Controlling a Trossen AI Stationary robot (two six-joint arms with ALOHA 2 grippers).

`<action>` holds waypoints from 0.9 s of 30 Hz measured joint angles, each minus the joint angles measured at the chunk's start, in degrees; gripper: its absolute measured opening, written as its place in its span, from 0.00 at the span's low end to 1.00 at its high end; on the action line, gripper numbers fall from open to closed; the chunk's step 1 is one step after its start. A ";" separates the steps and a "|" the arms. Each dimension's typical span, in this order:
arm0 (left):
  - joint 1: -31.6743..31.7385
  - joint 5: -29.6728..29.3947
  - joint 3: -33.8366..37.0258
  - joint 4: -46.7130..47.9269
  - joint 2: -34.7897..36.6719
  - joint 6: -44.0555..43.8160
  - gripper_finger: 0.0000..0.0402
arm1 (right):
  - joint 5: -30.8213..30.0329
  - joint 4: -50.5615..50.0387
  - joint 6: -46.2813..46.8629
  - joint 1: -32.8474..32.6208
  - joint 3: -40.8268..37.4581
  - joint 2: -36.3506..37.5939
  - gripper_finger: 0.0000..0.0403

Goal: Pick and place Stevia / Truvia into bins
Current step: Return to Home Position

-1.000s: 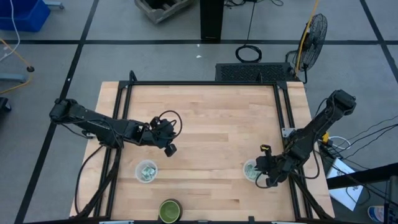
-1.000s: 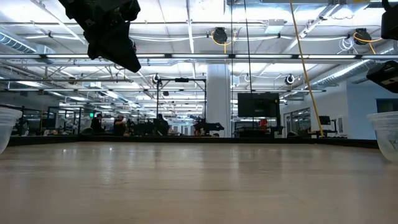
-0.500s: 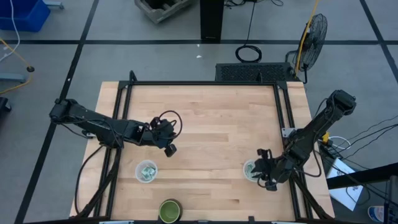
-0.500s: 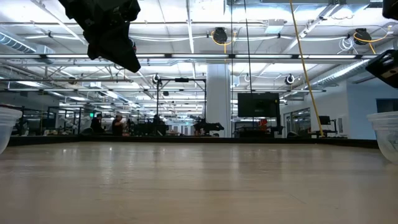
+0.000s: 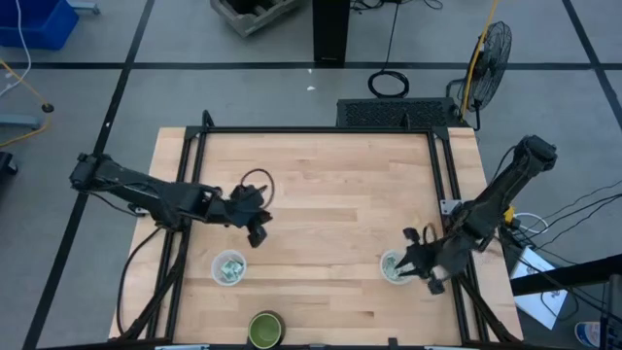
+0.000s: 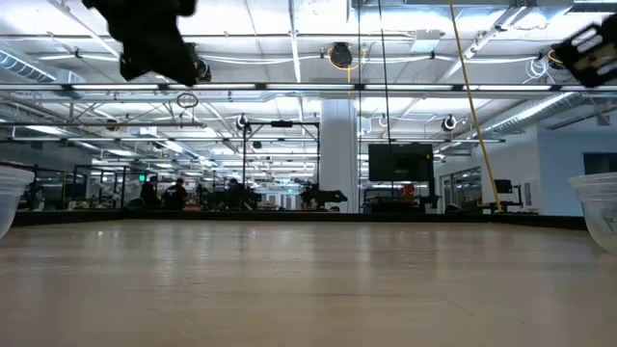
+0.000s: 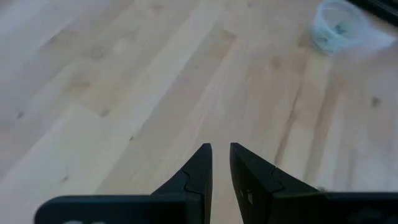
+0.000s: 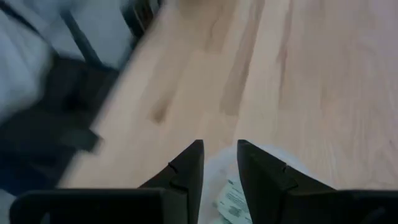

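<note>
Pale wood shows bare across most of the desk (image 5: 321, 185), and the packets (image 8: 233, 202) sit where they belong: some in the left cup (image 5: 217, 266) toward the desk's left edge, some in the right cup (image 5: 386, 262) near its right edge. Right gripper (image 8: 219, 149) hangs just over that right cup, jaws slightly parted, nothing between them. Left gripper (image 7: 221, 148) is up over open boards, jaws all but closed, empty too. For going home, the right arm likely wants a straight rise first, clear of the rim. A sideways swing could clip such a light cup and spill it. The left arm looks free to fold back.
</note>
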State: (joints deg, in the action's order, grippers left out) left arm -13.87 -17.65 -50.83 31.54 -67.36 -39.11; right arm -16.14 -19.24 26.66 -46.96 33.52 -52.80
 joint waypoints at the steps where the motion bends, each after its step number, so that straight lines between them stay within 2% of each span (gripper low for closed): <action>1: -0.49 -0.22 0.00 1.23 1.69 0.06 0.16 | 0.14 -0.66 1.52 0.00 0.50 2.29 0.22; 4: -2.03 -2.93 0.01 3.19 8.24 1.68 0.16 | 4.60 0.49 5.54 0.00 1.45 9.68 0.23; 8: -4.38 -6.30 0.00 7.46 18.33 3.55 0.16 | 13.53 3.85 7.02 0.00 1.44 18.34 0.22; 11: -6.10 -7.99 0.00 10.64 26.06 5.14 0.16 | 16.38 8.77 2.35 -0.02 0.42 22.88 0.22; 16: -8.24 -12.36 0.00 13.39 36.80 9.26 0.16 | 22.04 10.10 -6.55 -0.02 -0.92 29.49 0.22; 19: -8.78 -14.19 2.09 10.66 41.19 11.16 0.16 | 22.30 12.78 -10.81 -0.03 -3.25 33.17 0.22; 22: -8.78 -12.83 6.57 6.28 43.47 12.63 0.16 | 22.27 18.13 -11.40 -0.02 -8.15 36.42 0.22; 27: -8.78 -10.91 19.05 -10.23 44.62 16.24 0.16 | 22.25 31.06 -8.27 0.00 -17.92 42.35 0.22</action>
State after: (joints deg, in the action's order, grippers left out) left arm -22.65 -28.55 -31.78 21.31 -22.74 -22.87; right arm 6.11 11.82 18.40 -46.96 15.60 -10.45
